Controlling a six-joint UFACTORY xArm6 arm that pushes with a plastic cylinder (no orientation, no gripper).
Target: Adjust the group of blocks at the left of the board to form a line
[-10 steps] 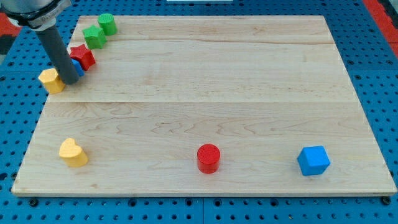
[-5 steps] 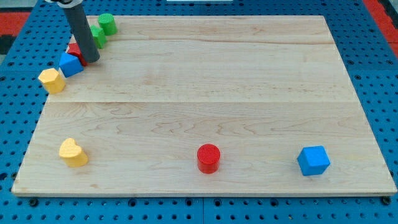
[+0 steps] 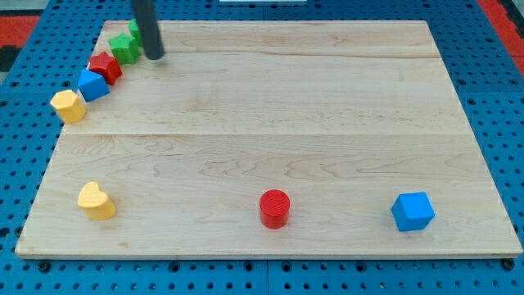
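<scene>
At the view's upper left, blocks stand in a slanted row along the board's left edge: a yellow block (image 3: pixel 68 106), a blue block (image 3: pixel 93 84), a red star-shaped block (image 3: pixel 106 66) and a green star-shaped block (image 3: pixel 124 47). A green cylinder (image 3: pixel 134 30) at the top of the row is mostly hidden behind the rod. My tip (image 3: pixel 155 56) rests on the board just right of the green star block, close to it.
A yellow heart-shaped block (image 3: pixel 97 201) lies at the lower left, a red cylinder (image 3: pixel 274 207) at the bottom middle, a blue cube (image 3: pixel 412 211) at the lower right. The wooden board (image 3: pixel 270 123) lies on a blue pegboard.
My tip has moved up and right along the row, from beside the yellow and blue blocks to beside the green ones. The blue block, then hidden behind the rod, now shows.
</scene>
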